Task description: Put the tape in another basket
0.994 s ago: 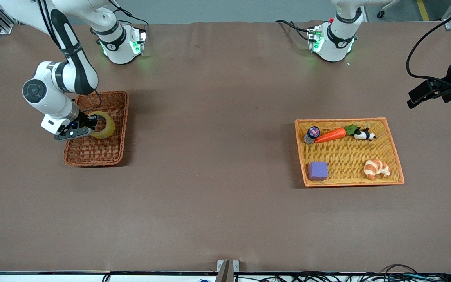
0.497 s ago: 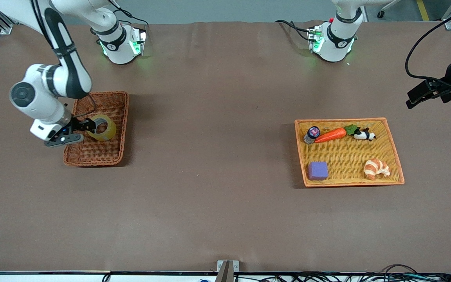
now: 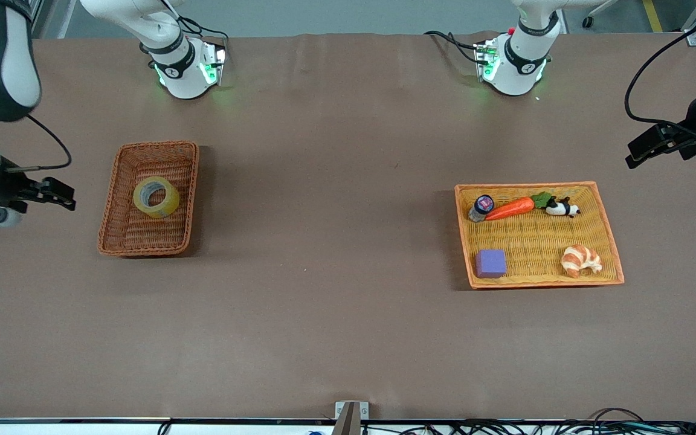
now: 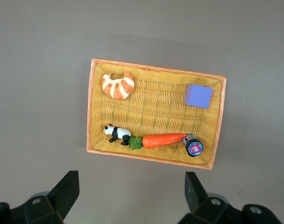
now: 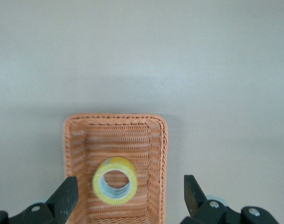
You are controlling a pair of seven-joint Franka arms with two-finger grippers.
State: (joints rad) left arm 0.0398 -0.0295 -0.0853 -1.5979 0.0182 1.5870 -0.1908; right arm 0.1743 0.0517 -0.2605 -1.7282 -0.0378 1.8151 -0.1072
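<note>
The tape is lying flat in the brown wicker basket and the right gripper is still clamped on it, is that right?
Not quite. The tape does lie flat in the brown wicker basket, but the right gripper is not clamped on it: it is open and clear of the basket, over the bare table at the right arm's end. The front view shows the gap, and the right wrist view shows the spread fingers.

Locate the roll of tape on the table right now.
The tape lies flat inside the reddish-brown basket, toward the right arm's end of the table, with no gripper touching it.
</note>
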